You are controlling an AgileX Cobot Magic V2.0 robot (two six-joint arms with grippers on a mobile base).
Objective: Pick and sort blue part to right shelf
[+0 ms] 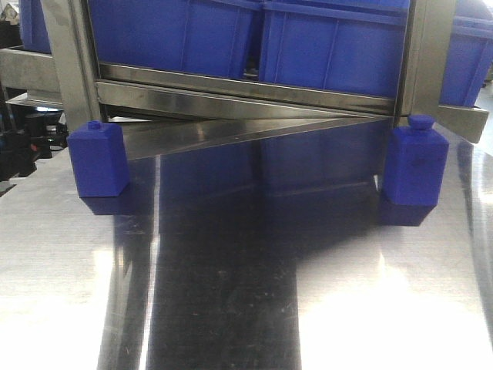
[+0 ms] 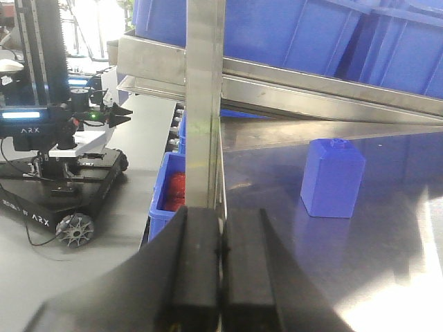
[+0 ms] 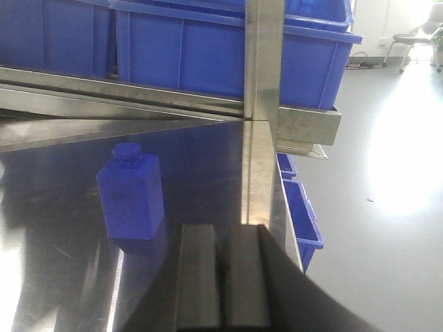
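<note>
I see two blue parts standing upright on the steel table point(image 1: 246, 308), well apart. The left blue part point(image 1: 98, 158) sits at the foot of the left post point(image 1: 65, 62) and the right blue part point(image 1: 416, 162) at the foot of the right post point(image 1: 424, 54); I cannot tell whether either touches its post. Neither part is on the right shelf point(image 1: 246, 96), whose flat front rail runs across just above and behind them, carrying the large blue bins point(image 1: 177, 35) side by side.

The left end effector point(image 2: 220, 221) is clenched, its black pads point(image 2: 201, 263) pressed flat together with nothing between them. It hovers low over the table edge, in line with the steel post, and the blue part lies ahead and to its right. Beside the table on that side a small blue bin point(image 2: 160, 200) holds something red, and beyond it another wheeled robot base point(image 2: 62, 180) stands on the grey floor.

The right end effector point(image 3: 223, 232) is likewise clenched on nothing, pads touching. The upright post point(image 3: 259, 104) rises straight ahead of it, and the blue part point(image 3: 130, 194) lies ahead and to its left. Past the table edge on the right, more small blue bins point(image 3: 301, 207) are stacked below, and a chair point(image 3: 408, 41) stands far off
</note>
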